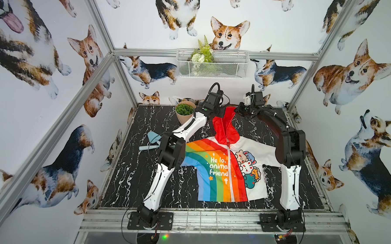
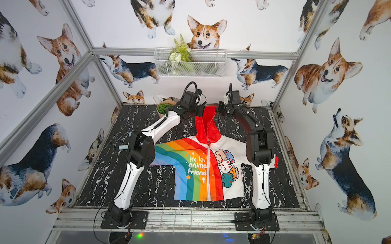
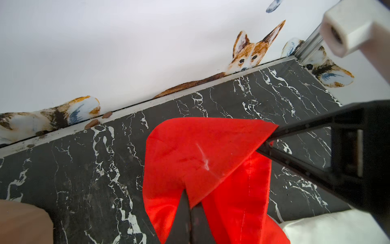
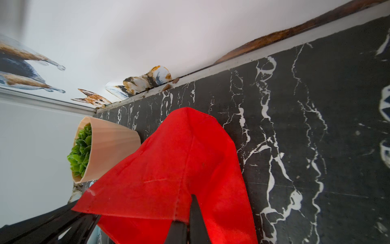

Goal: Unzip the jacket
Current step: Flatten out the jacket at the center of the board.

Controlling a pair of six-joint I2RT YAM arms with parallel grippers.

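Observation:
The jacket (image 1: 219, 173) (image 2: 194, 170) lies flat on the black marble table, rainbow half on the left, white cartoon half on the right. Its white zipper (image 1: 230, 174) (image 2: 208, 173) runs closed down the front. The red hood (image 1: 226, 128) (image 2: 206, 127) points toward the back wall, its far end lifted. My left gripper (image 1: 221, 111) (image 2: 200, 111) (image 3: 190, 196) is shut on the hood's fabric (image 3: 200, 152). My right gripper (image 1: 237, 109) (image 2: 218, 110) (image 4: 191, 202) is shut on the hood (image 4: 179, 158) from the opposite side, and its black fingers (image 3: 272, 145) pinch the hood's corner.
A beige pot of green succulent (image 1: 184, 112) (image 2: 164, 108) (image 4: 105, 147) stands just left of the left wrist. A pale blue scoop (image 1: 154, 140) lies at the table's left, behind the left elbow. A white wire basket (image 1: 213, 64) hangs on the back wall.

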